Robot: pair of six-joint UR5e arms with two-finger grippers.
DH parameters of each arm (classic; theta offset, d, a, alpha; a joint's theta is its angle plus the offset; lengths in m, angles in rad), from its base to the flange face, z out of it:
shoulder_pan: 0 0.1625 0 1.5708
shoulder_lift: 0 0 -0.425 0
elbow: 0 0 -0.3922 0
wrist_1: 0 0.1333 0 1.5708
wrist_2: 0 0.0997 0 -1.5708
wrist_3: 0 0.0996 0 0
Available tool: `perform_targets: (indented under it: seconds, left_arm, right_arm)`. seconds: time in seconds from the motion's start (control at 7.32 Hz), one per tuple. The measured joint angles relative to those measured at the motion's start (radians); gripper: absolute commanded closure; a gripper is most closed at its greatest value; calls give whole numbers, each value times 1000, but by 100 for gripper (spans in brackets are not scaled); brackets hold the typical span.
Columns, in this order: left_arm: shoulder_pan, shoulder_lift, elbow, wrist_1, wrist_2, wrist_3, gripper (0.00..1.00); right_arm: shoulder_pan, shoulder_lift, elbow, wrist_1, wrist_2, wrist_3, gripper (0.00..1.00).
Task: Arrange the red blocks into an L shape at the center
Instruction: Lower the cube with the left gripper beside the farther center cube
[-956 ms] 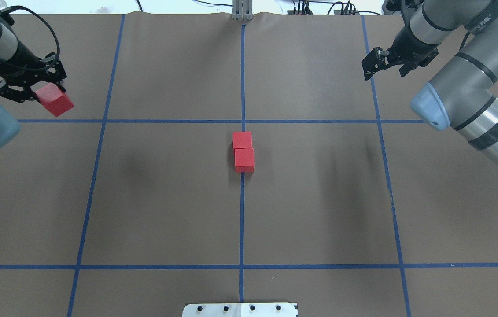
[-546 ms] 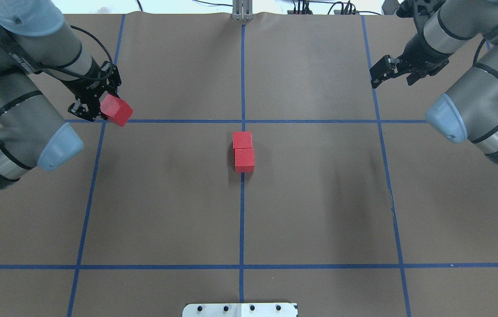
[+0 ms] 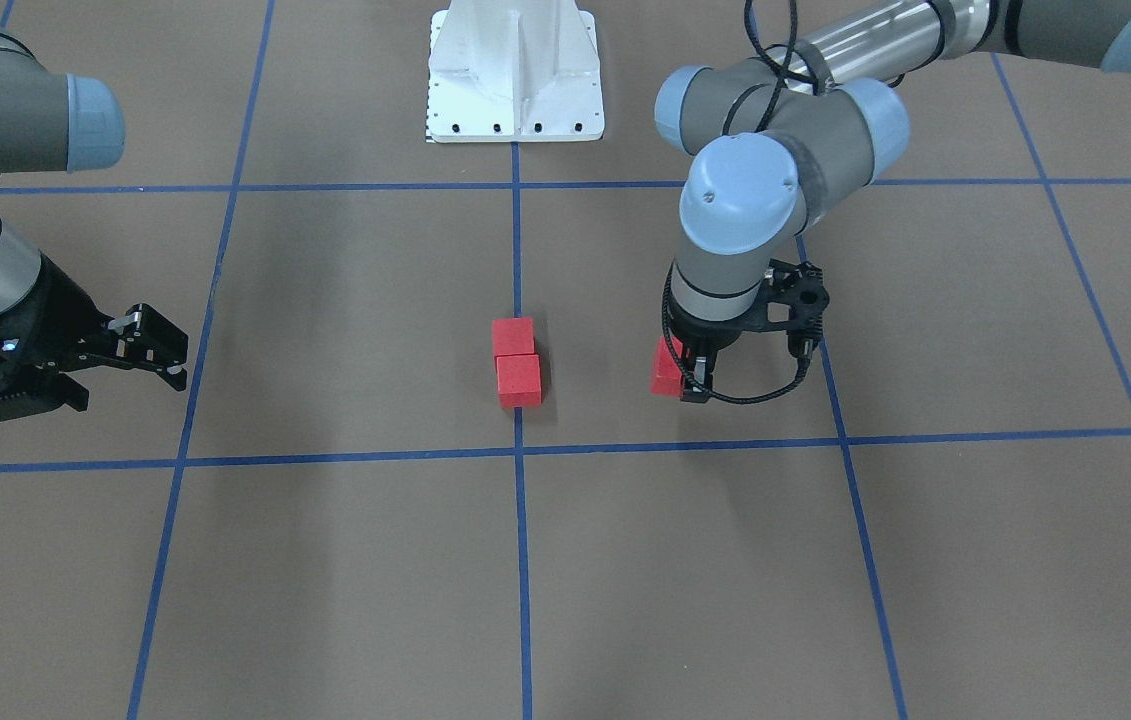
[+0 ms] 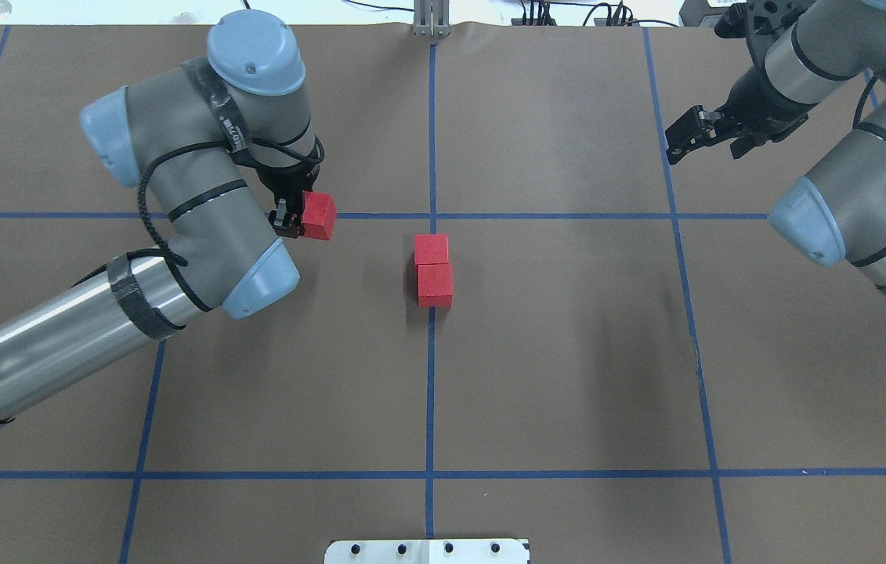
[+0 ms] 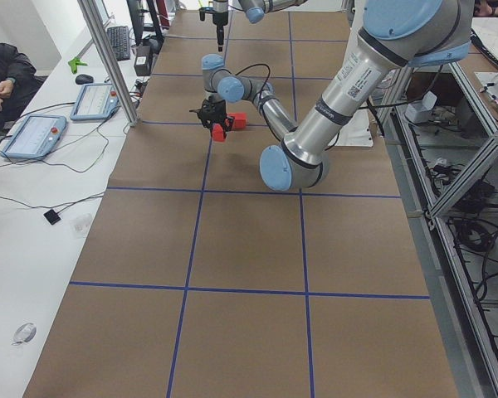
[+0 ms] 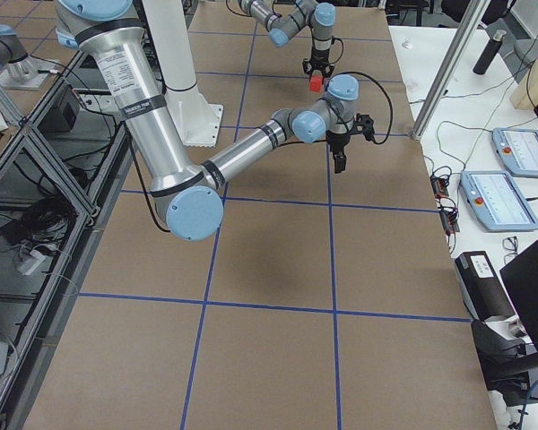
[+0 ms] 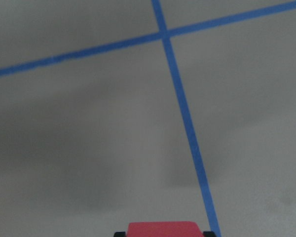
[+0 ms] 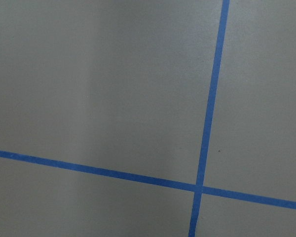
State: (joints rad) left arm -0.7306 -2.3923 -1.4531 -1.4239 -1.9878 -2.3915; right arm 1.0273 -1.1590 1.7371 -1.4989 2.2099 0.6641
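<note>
Two red blocks [image 4: 432, 249] [image 4: 435, 283] lie touching, one behind the other, on the middle blue tape line at the center [image 4: 431, 329]; they also show in the front view [image 3: 513, 337] [image 3: 519, 381]. My left gripper [image 4: 308, 218] [image 3: 680, 375] is shut on a third red block [image 4: 319, 215] [image 3: 666, 368], held above the mat to the left of the pair. That block's top edge shows in the left wrist view [image 7: 163, 229]. My right gripper [image 4: 685, 137] [image 3: 160, 348] hangs open and empty at the far right.
The white metal base [image 4: 427, 551] [image 3: 515, 75] sits at the robot's edge of the table. Blue tape lines [image 4: 568, 215] divide the brown mat into squares. The left arm's elbow [image 4: 258, 278] hangs over the mat left of the centre.
My left arm has swung in from the far left toward the centre, carrying the red block. The right gripper has drifted slightly back and outward. The two blocks at the centre have not moved.
</note>
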Motion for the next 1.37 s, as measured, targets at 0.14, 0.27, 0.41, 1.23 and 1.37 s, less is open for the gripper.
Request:
perform_targets:
  seconds: [0.14, 0.27, 0.41, 1.23, 1.37]
  left_arm:
    - [8, -54, 71, 1, 7, -26, 100]
    - [16, -87, 118, 1, 10, -42, 100]
    - [31, -103, 144, -2, 16, -57, 100]
    - [72, -145, 224, -61, 65, -278, 100]
    - [83, -152, 232, -73, 66, -279, 100]
  right_arm:
    - [-1, 0, 1, 0, 0, 1, 1]
    - [-2, -1, 2, 0, -1, 1, 1]
    - [-2, -1, 2, 0, -2, 2, 1]
    - [-4, -1, 4, 0, -8, 3, 1]
    - [-4, -2, 4, 0, -9, 4, 1]
